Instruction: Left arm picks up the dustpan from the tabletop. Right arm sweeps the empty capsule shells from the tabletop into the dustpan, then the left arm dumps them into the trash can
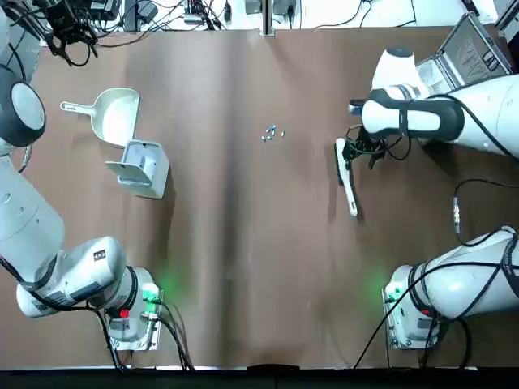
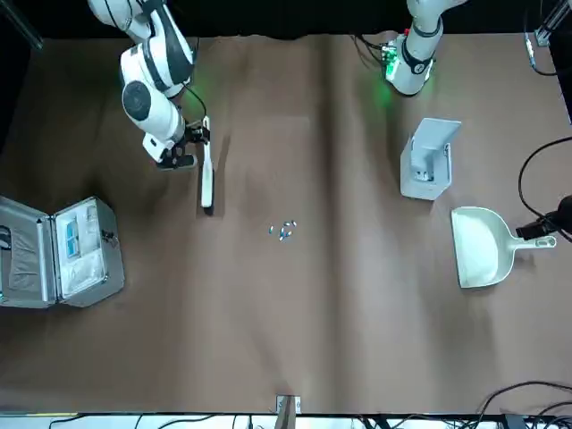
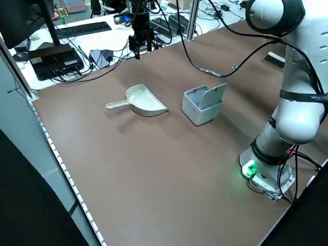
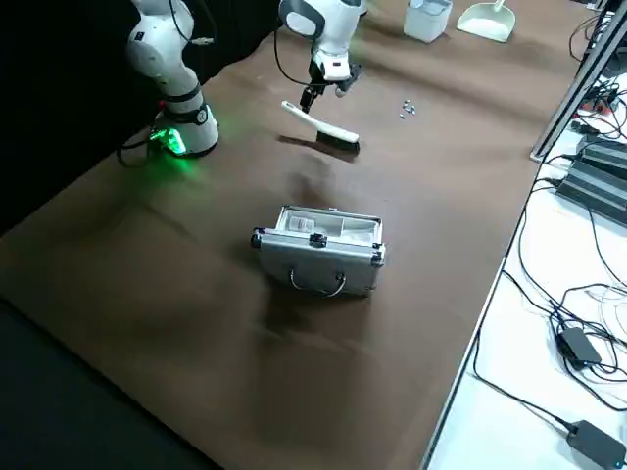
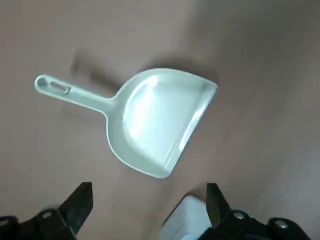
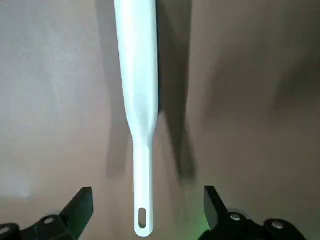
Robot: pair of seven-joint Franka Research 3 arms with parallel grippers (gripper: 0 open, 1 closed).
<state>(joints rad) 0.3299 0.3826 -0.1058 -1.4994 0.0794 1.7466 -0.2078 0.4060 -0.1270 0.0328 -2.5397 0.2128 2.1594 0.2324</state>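
Top view lets you take in the whole working width of the brown tabletop [image 1: 243, 203], with the left arm [image 1: 40, 235] and right arm [image 1: 478, 113] reaching over its far half; a small mark on the left arm is too small to read. Far right, your open silver case [image 2: 79, 252] is partly covered by the right arm there, but the front view shows you its pale insert and a blue-and-white item inside. Far left lies the dustpan [image 1: 116, 115]; just nearer stands the trash can [image 1: 146, 170], lid open, contents unclear. Your white brush [image 1: 347, 178] rests right of centre. Your left gripper [image 5: 151, 185] is wide open and empty above the far-left area by the dustpan; your right gripper [image 6: 148, 189], equally wide and empty, hovers over the brush. The capsule shells [image 1: 273, 133] are clustered between dustpan and brush.
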